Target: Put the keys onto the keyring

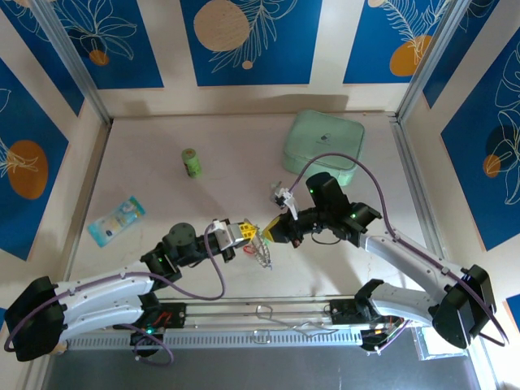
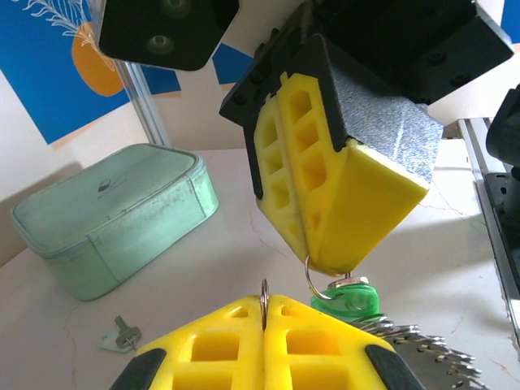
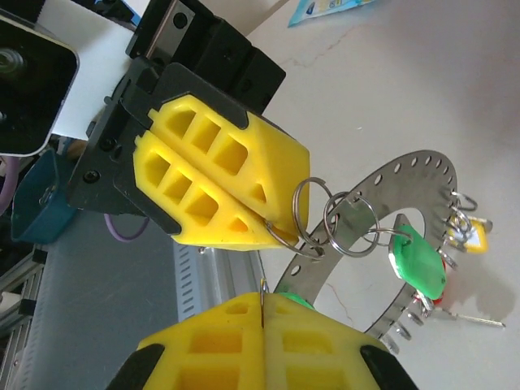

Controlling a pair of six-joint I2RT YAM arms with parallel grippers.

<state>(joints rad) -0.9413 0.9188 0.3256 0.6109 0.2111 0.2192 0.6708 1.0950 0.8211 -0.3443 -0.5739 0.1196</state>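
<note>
Pinching, left gripper [image 1: 246, 234]: fingers pressed together, with a split ring [image 3: 307, 213] caught at their tip
Fingers, right gripper [image 1: 275, 231]: closed tight as well, with a thin wire edge-on in the seam; I judge it to be another small ring
Where the keyring [image 3: 406, 183] is: hanging between my two grippers, clear of the table, a little toward 6 o'clock from the table's middle
Done so far: the green-tagged key [image 3: 418, 264] and the yellow-tagged key [image 3: 475, 236] already hang on it, plus a red one I can barely make out
Left to do: one loose key [image 2: 120, 335] with a pale tag lies on the table at about 1 o'clock from the grippers, apart from the ring; I reckon the job is well along but not finished
Right wrist view: gives me the keyring's perforated band and the linked small rings, which from above are just a glint
Left wrist view: gives me the loose key lying near the mint-green box [image 2: 114, 219]
Top view: gives me the layout, with the green bottle [image 1: 192, 162] at 11 o'clock and the blue packet [image 1: 116, 219] at 9 o'clock, both well apart from the work
</note>
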